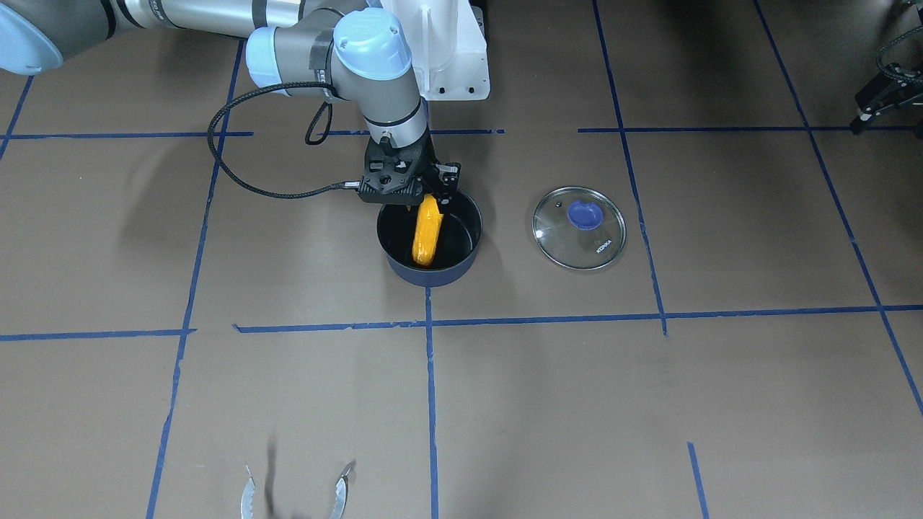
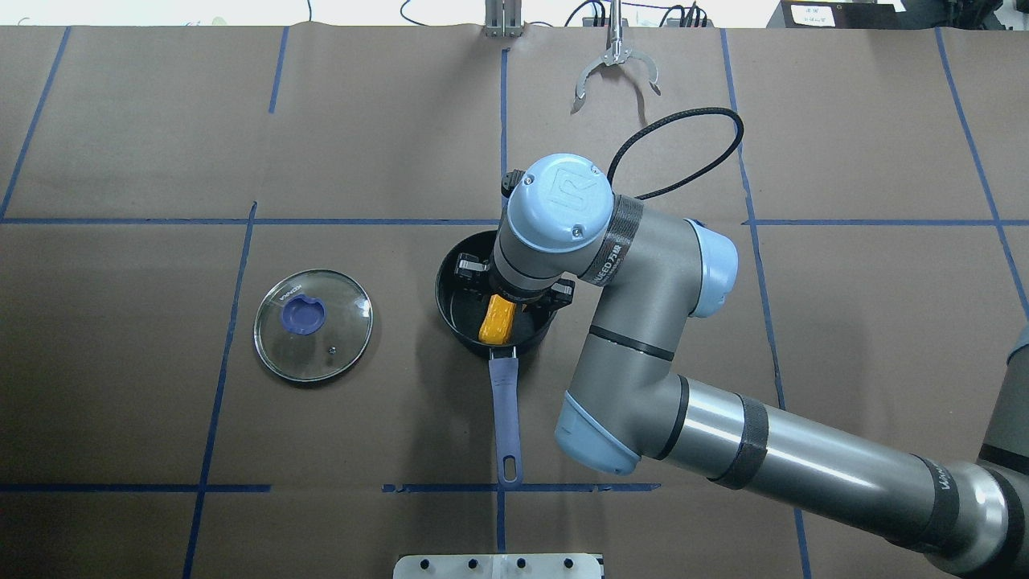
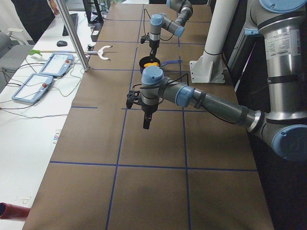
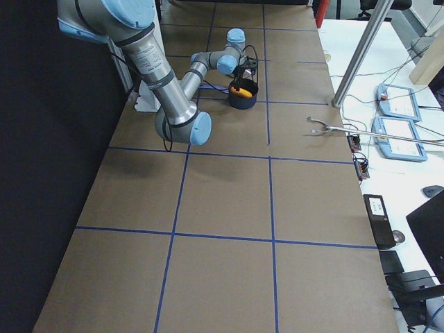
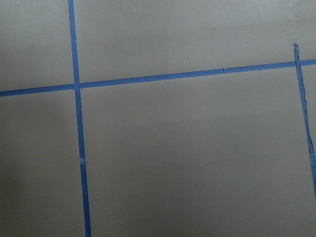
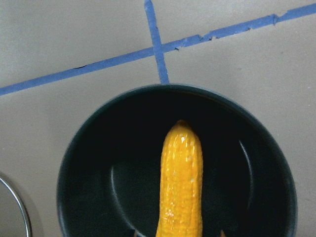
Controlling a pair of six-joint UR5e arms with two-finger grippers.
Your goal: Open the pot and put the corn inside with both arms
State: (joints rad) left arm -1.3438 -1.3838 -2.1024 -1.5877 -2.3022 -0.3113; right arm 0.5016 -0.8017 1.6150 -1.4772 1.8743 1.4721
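Our right gripper (image 1: 430,194) is opening its jaws at the corn cob's (image 1: 426,232) upper end, letting the cob go, tilted below them in the open saucepan (image 1: 447,275). The glass lid (image 1: 579,228) lies well aside, leaving the mouth clear. The left gripper's (image 3: 146,124) jaws stand wide open.

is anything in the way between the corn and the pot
Nothing visible does. The lid lies flat beside the pot, apart from it, so the pot is open. The corn, being let go by the right pincer, reaches down inside the rim.
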